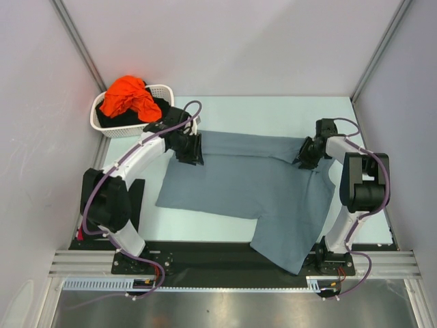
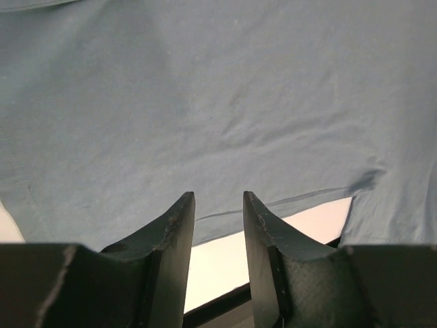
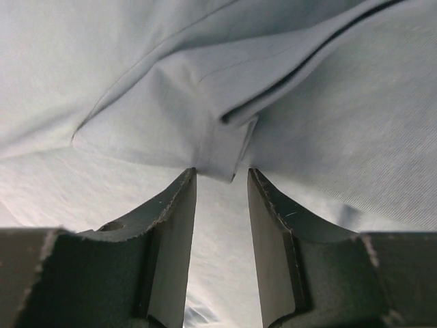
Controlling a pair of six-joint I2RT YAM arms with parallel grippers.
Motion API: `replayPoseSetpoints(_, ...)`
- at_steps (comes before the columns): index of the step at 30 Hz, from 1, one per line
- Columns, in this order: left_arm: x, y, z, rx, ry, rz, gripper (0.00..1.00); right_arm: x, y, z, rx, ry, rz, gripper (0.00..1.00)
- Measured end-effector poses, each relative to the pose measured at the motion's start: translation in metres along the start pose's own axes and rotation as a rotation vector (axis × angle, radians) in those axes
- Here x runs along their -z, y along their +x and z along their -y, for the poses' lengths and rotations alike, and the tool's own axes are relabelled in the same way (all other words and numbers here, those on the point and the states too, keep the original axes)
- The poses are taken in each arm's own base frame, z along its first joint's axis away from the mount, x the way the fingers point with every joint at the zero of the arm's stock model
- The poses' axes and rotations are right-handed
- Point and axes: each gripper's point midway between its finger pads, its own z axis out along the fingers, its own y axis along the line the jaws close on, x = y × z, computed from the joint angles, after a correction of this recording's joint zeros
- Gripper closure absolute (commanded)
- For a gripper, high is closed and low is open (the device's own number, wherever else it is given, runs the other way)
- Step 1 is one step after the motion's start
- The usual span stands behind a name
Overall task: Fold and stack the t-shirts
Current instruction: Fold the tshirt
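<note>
A slate grey-blue t-shirt point(image 1: 239, 188) lies spread on the pale bench point(image 1: 273, 113), to the right of the white slotted basket point(image 1: 164, 91) and nearer the arms than it. The cloth's corner farthest from the basket reaches over the dark strip at the bench's near edge.

The basket holds 1 bright orange t-shirt point(image 1: 126, 96) bunched on top of black t-shirts point(image 1: 161, 106).

The left gripper point(image 1: 190, 152) sits just beside the basket, at the shirt corner closest to it. In its wrist view the 2 fingers point(image 2: 174, 232) stand apart with bare bench showing in the gap, and the shirt's hem crosses just beyond their tips, so it is released and clamps nothing.

The right gripper point(image 1: 305, 156) is well apart from the basket, at the shirt's far right edge. Its fingers point(image 3: 179, 219) are also parted. A folded-over corner of the cloth hangs right at the tips, not pinched between them.
</note>
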Motion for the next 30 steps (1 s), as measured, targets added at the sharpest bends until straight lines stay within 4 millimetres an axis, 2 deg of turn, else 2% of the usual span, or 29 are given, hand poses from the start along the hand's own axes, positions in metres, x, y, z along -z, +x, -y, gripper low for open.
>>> replayPoseSetpoints(4, 0.000, -0.001, -0.004, 0.009, -0.004, 0.001, 0.60, -0.004, -0.005, 0.003, -0.040, -0.018, 0.002, 0.61)
replayPoseSetpoints(14, -0.003, -0.005, -0.006, 0.017, -0.007, -0.002, 0.60, -0.010, -0.004, -0.002, -0.095, -0.070, -0.018, 0.79)
replayPoseSetpoints(16, -0.004, -0.005, -0.006, 0.018, -0.005, -0.003, 0.60, -0.011, -0.002, -0.002, -0.107, -0.076, -0.026, 0.79)
replayPoseSetpoints(18, -0.004, -0.005, -0.006, 0.018, -0.002, -0.004, 0.60, -0.012, 0.000, -0.003, -0.118, -0.083, -0.031, 0.71)
replayPoseSetpoints(22, -0.004, -0.005, -0.006, 0.019, 0.000, -0.005, 0.60, -0.011, 0.000, -0.006, -0.130, -0.104, -0.028, 0.72)
replayPoseSetpoints(27, -0.004, -0.005, -0.005, 0.019, 0.002, -0.006, 0.60, -0.013, 0.002, -0.007, -0.134, -0.112, -0.041, 1.00)
replayPoseSetpoints(30, -0.004, -0.005, -0.005, 0.019, 0.002, -0.005, 0.60, -0.013, 0.003, -0.008, -0.142, -0.118, -0.047, 1.00)
